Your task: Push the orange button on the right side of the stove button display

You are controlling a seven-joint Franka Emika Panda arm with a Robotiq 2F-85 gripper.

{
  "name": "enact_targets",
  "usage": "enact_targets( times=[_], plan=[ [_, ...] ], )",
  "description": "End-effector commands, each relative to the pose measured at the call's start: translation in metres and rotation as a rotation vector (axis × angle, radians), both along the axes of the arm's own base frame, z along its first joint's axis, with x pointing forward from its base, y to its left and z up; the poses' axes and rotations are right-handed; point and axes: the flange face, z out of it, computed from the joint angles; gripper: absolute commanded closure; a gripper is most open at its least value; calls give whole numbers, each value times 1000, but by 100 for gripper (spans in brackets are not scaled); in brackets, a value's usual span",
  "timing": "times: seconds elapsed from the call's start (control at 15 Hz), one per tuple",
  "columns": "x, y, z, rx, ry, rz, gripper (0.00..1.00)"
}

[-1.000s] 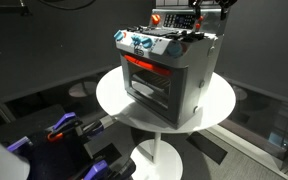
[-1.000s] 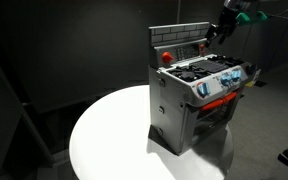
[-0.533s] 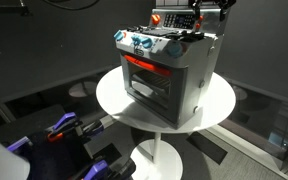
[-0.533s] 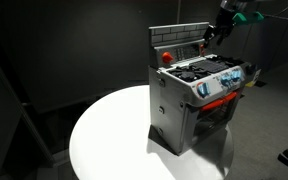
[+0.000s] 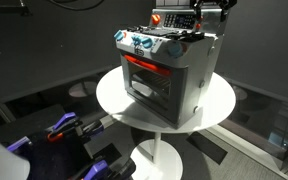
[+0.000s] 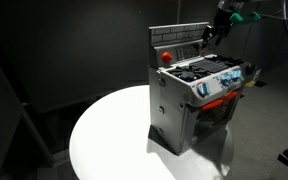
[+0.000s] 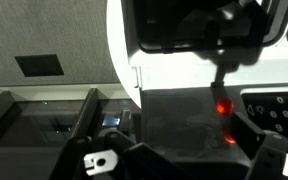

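Note:
A grey toy stove (image 5: 169, 70) stands on a round white table (image 5: 114, 100); it also shows in an exterior view (image 6: 199, 100). Its upright back display panel (image 6: 179, 38) carries a red-orange knob (image 6: 165, 56) at one end, also seen in an exterior view (image 5: 156, 18). My gripper (image 5: 198, 24) hovers at the other end of the panel, above the stove's back corner (image 6: 211, 36). In the wrist view a glowing orange button (image 7: 221, 106) sits on a dark grey face, with a second orange glow (image 7: 230, 138) below it. The gripper (image 7: 189, 135) looks open and empty, close to that face.
The stove front has blue knobs (image 5: 142, 44) and an oven door (image 5: 149, 72) with a red handle. Dark walls surround the table. Purple and red items (image 5: 59, 128) are on a dark stand beside the table.

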Motion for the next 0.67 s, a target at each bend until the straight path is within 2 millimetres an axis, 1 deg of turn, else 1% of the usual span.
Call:
enact_targets(
  times=[0.0, 0.07, 0.2, 0.47, 0.6],
  plan=[
    [15, -2, 3, -15, 11, -25, 0],
    [14, -2, 4, -14, 16, -23, 0],
    [4, -4, 9, -13, 30, -16, 0],
    [-26, -14, 13, -6, 81, 1, 0],
    [-44, -21, 16, -6, 107, 11, 0]
  ],
)
